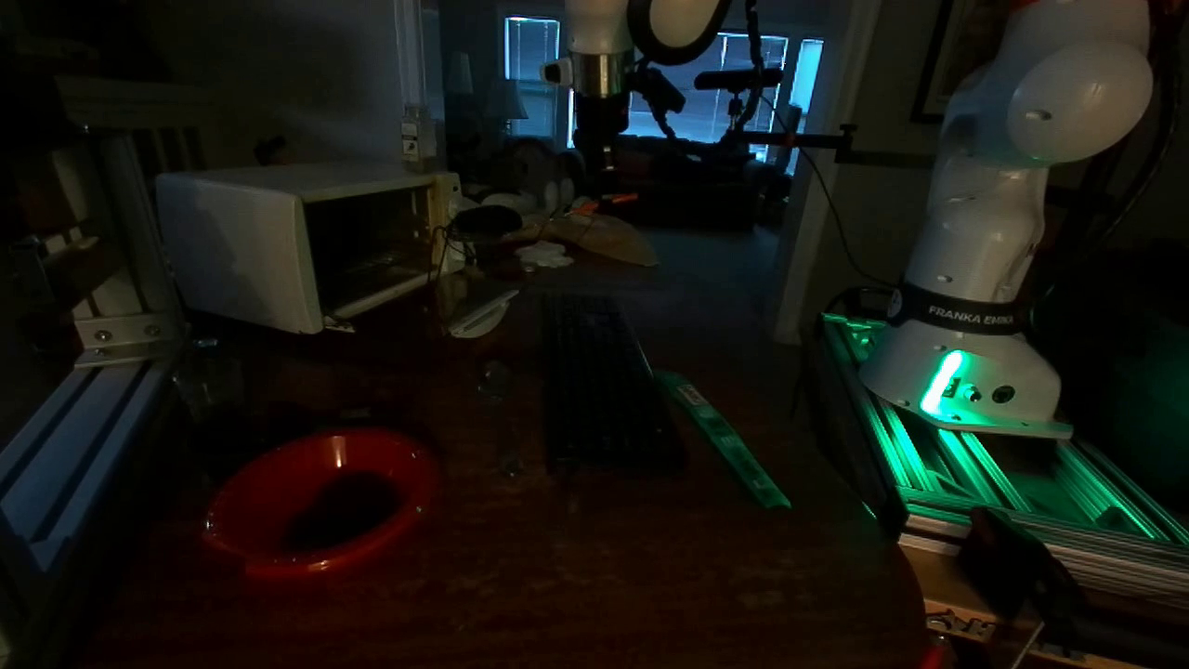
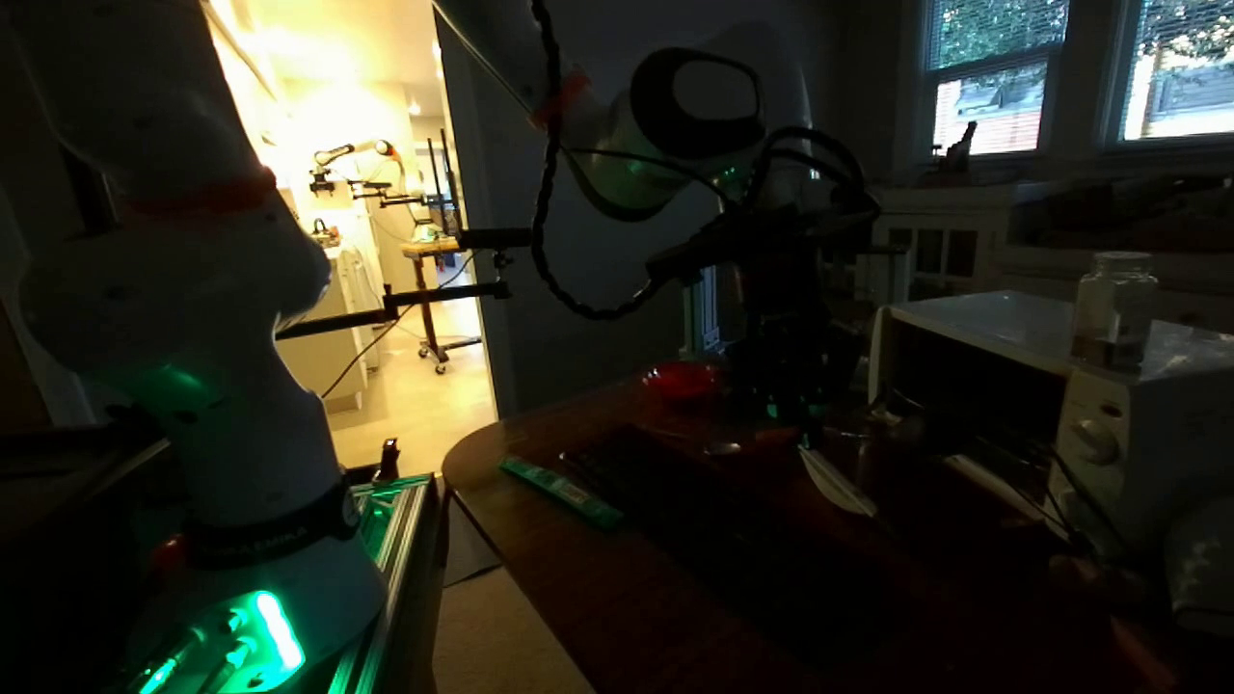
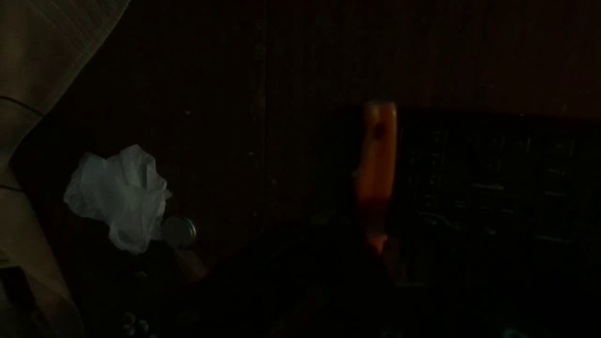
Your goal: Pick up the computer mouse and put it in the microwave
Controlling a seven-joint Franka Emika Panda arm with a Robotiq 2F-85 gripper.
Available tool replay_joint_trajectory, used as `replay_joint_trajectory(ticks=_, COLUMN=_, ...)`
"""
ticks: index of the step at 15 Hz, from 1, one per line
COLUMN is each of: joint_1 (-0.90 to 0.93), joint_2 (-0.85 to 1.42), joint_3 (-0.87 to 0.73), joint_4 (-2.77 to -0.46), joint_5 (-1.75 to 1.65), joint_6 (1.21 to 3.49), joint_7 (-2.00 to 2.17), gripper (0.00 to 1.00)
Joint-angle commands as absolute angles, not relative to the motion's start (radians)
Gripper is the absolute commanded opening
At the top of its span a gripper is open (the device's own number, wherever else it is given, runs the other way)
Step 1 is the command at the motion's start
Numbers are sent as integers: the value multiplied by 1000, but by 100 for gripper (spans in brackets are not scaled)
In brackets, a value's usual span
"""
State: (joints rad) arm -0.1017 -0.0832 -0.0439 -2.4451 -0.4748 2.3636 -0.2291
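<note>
Arm [image 1: 989, 218] stretched over table [image 1: 669, 576], jaws pointing down, gripping orange object [image 3: 379, 169]

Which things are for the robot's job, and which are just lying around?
For the job:
microwave, where the mouse should end up
computer mouse, which I can't make out in this dark room

Just lying around:
red bowl
black keyboard
green strip
crumpled white thing
clear jar on top of the microwave

White arm [image 1: 989, 218], black lettered band [image 1: 961, 314]
</note>
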Motion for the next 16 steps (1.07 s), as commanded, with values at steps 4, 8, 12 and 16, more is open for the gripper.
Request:
replay_joint_trajectory(ticks=4, joint_1=-67, joint_2=15, joint_3=-34, joint_4=-2319, joint_5=-478, joint_6=2297, joint_7=-207, gripper=5)
replay_joint_trajectory(ticks=8, joint_1=-49, joint_2=80, joint_3=-28, joint_4=-2247, joint_5=-464, joint_6=2279, joint_7=-205, gripper=5)
replay_joint_trajectory(ticks=12, joint_1=-36, joint_2=150, joint_3=-25, joint_4=-2158, joint_5=-448, joint_6=2265, joint_7=-218, gripper=5)
replay_joint_trajectory(ticks=16, joint_1=-32, joint_2=213, joint_3=-22, joint_4=-2073, joint_5=-417, joint_6=2255, joint_7=-248, gripper=5)
